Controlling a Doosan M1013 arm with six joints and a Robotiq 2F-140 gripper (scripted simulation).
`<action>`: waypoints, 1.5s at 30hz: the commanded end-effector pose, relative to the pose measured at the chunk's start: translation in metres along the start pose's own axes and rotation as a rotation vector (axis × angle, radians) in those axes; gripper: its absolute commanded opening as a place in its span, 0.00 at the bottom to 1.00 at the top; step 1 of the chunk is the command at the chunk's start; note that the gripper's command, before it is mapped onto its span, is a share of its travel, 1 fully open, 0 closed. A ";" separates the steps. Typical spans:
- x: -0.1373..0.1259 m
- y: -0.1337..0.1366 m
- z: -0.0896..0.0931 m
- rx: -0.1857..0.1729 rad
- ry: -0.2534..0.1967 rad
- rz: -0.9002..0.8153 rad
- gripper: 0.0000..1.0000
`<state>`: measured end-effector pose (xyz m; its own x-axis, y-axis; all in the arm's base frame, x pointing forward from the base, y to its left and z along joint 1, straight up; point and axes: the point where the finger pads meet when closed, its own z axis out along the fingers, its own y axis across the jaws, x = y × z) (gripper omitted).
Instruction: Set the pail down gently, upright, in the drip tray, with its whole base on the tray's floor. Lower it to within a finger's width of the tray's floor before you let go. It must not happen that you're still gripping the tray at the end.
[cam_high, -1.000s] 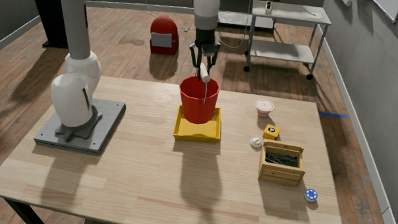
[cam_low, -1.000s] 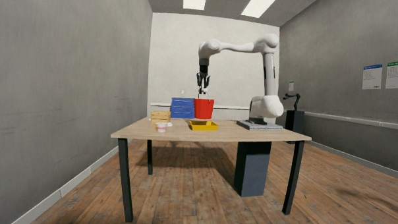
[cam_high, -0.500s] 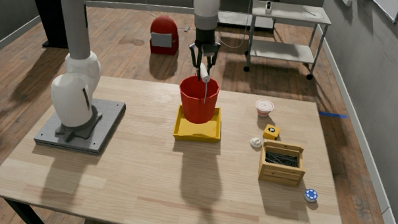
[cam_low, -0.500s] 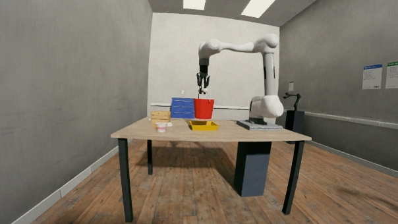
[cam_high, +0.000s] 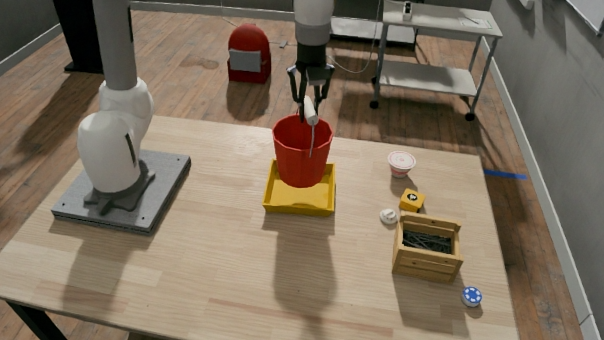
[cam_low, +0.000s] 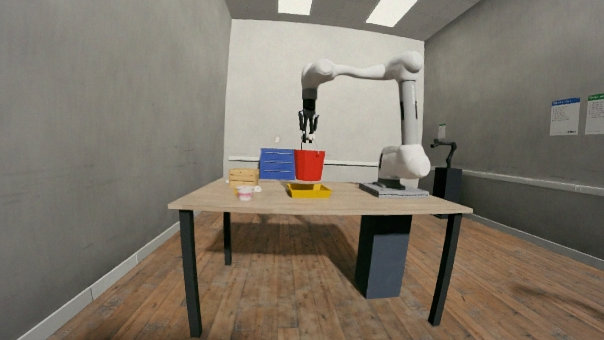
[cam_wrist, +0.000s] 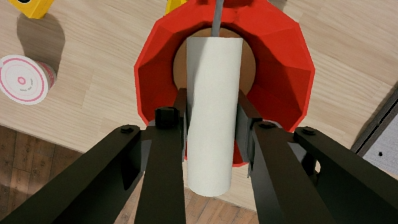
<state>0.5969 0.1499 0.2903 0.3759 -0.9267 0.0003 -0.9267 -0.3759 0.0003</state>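
The red pail (cam_high: 302, 150) hangs upright from its wire bail, with the white handle grip (cam_high: 310, 110) clamped in my gripper (cam_high: 310, 116). It hangs over the yellow drip tray (cam_high: 300, 194), which lies on the table's middle. In the side view the pail (cam_low: 309, 165) hangs a small gap above the tray (cam_low: 309, 190). In the wrist view my fingers are shut on the white grip (cam_wrist: 213, 115), with the pail's red rim (cam_wrist: 225, 75) below it. The tray is mostly hidden there.
To the right of the tray stand a white cup (cam_high: 401, 163), a small yellow box (cam_high: 412, 200), a white knob (cam_high: 388, 216), a wooden crate of dark parts (cam_high: 426, 246) and a blue-white disc (cam_high: 471, 296). My arm's base (cam_high: 122, 185) sits at the left.
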 end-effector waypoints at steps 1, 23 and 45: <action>0.000 0.000 -0.001 0.002 0.000 0.000 0.10; 0.000 0.000 0.006 0.002 0.000 0.000 0.10; 0.000 0.000 0.025 0.002 0.000 0.000 0.10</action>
<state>0.5967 0.1500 0.2664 0.3759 -0.9267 0.0003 -0.9267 -0.3759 0.0003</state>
